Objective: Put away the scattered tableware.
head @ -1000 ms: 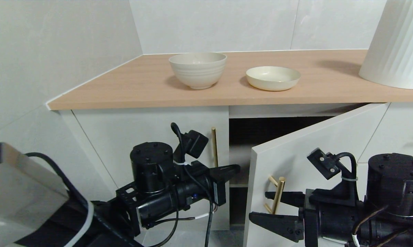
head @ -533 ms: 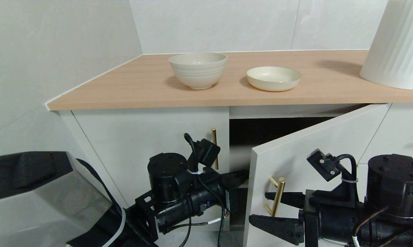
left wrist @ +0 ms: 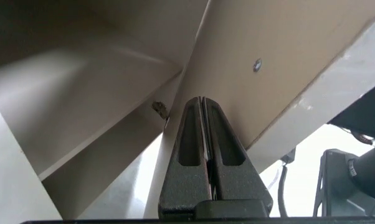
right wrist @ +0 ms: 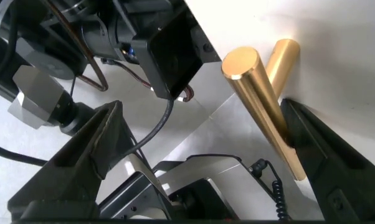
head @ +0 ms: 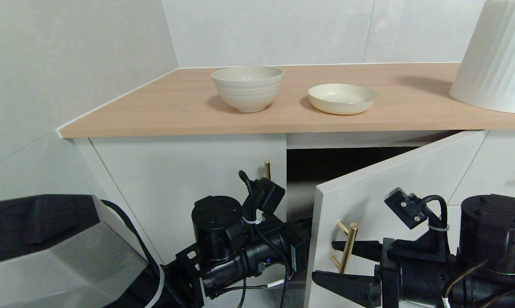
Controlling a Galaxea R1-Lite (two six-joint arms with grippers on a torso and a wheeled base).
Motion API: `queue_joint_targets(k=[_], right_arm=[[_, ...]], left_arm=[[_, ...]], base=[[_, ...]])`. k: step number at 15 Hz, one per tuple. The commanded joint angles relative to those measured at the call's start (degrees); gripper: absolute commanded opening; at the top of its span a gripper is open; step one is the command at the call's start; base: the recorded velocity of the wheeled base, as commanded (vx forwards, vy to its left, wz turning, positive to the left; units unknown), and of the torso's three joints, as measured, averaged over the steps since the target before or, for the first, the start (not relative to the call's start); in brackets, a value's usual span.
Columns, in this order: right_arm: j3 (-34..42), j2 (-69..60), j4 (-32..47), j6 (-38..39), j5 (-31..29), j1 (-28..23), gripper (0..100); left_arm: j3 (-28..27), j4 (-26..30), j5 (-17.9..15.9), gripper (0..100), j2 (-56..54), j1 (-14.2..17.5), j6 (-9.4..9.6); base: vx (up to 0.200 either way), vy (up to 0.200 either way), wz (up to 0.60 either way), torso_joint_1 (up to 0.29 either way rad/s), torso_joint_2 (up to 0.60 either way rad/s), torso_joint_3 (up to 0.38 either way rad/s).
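The cabinet door (head: pixel 394 179) stood partly open, swung out from a dark opening under the counter (head: pixel 163 113). The right claw (head: pixel 326 261) was at the door's outer face. Its two fingers were spread wide with the brass handle (head: pixel 348 246) between them. In the right wrist view one finger lay just beside the bar, though whether it touched could not be told.

The left claw (left wrist: pixel 202 106) was at the door's free edge, on the inner side. Its fingers were pressed together with nothing between them, and the tips pointed into the gap behind the door's inner face, near a small screw (left wrist: pixel 256 64).

The tableware sat on the counter above the door. A deep ribbed bowl (head: pixel 247 87) was up and to the left of the door's free edge. A shallow cream plate (head: pixel 342 98) was just above the door's free corner. The two were near each other but apart, and both were upright. Farther along the counter, above the door's hinge side, stood a tall white ribbed vase (head: pixel 495 55).

To the left of the door, the neighbouring door (head: pixel 189 179) was shut. It carried a second brass handle (head: pixel 267 169), upright and just beside the opening.
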Motion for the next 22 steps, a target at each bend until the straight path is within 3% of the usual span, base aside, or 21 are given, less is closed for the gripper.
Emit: queue_joint_targets(k=[1, 8, 17, 22], right_arm=[[0.27, -1.39, -0.16, -0.17, -0.97, -2.41, 100], [1.94, -4.47, 0.28, -8.16, -2.38, -9.09, 100], [3.43, -12.99, 3.97, -8.6, -2.29, -18.23, 100], [3.43, -16.68, 4.32, -8.6, -2.29, -18.76, 100]], left_arm=[[-0.17, -0.72, -0.07, 0, 1.01, -0.12, -0.06], [-0.17, -1.42, 0.02, 0, 1.8, -0.56, -0.14], [-0.26, -1.42, 1.16, 0, 0.93, -1.27, -0.14], [-0.87, -1.07, 2.04, 0, 0.93, -3.64, -0.14]], base=[[0.0, 0.0, 0.0, 0.0, 0.0, 0.0], [0.0, 0.0, 0.0, 0.0, 0.0, 0.0], [0.0, 0.0, 0.0, 0.0, 0.0, 0.0], [-0.04, 0.0, 0.0, 0.001, 0.0, 0.0]])
